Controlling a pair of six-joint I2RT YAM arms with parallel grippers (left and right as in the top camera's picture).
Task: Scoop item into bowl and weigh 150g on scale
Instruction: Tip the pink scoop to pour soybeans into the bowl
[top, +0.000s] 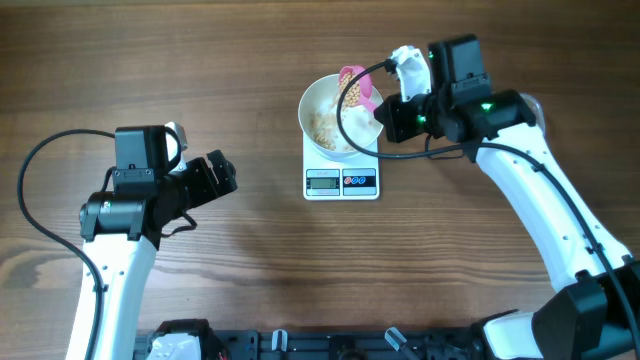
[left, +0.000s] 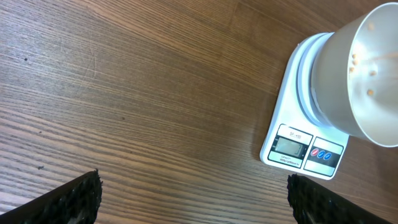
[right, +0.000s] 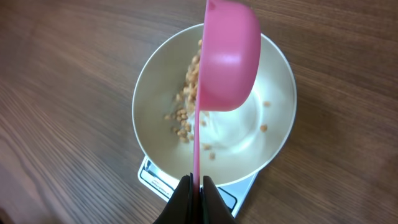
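- The right pincer (right: 196, 186) is closed tight on the thin handle of the pink scoop (right: 227, 56). It reaches the bowl from about 3 o'clock in the overhead view.
- The scoop is held over the bowl and rolled onto its side, apparently so that the load tips out inside the rim.
- Beans (right: 183, 118) lie scattered across the floor of the white bowl (right: 155, 93), a thin layer with much bare white showing. By this, the target weight looks far off.
- The bowl sits on the platform of the scale (top: 342, 182), so each pour registers at once. The display (left: 291, 147) lies at the 6 o'clock edge, uncovered by the bowl; its figures are too small to read.
- The scoop cup hangs inside the rim line, its back near the bowl's 1 o'clock wall. A careless swing could knock the bowl.
- The left pincer (top: 222, 172) stands fully open and empty, well apart at 9 o'clock of the scale.
- Bare table (top: 200, 60) surrounds the scale; withdrawal toward 3 o'clock looks unobstructed.
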